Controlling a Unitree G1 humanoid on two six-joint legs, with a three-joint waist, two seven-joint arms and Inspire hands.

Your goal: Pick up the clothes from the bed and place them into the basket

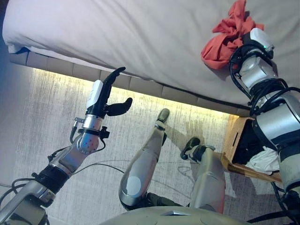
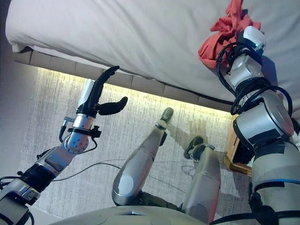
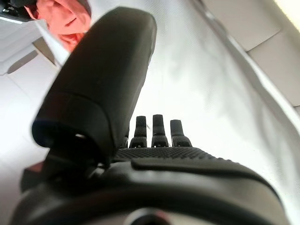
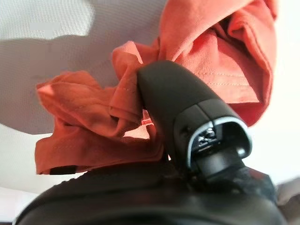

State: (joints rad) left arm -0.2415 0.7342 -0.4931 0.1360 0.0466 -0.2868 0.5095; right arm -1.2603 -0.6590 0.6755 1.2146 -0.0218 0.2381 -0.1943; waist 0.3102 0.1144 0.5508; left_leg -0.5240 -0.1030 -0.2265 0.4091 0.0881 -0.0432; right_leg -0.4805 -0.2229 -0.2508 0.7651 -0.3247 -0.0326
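Note:
An orange-red garment (image 1: 225, 40) lies bunched on the white bed (image 1: 140, 37) at its far right. My right hand (image 1: 247, 44) is at the garment's near side. In the right wrist view its thumb (image 4: 183, 108) presses into the gathered cloth (image 4: 93, 122), which is pinched against the palm; the fingers are hidden under the folds. My left hand (image 1: 105, 101) is open and empty, held upright in the air just off the bed's near edge, well left of the garment. The left wrist view shows its straight fingers (image 3: 159, 129) over the sheet and the garment (image 3: 61, 18) far off.
A wooden basket (image 1: 234, 136) stands on the floor at the lower right, below my right arm, with a white cloth (image 1: 265, 160) in it. The bed's padded base (image 1: 140, 84) runs along a lit strip above the pale carpet (image 1: 42, 122).

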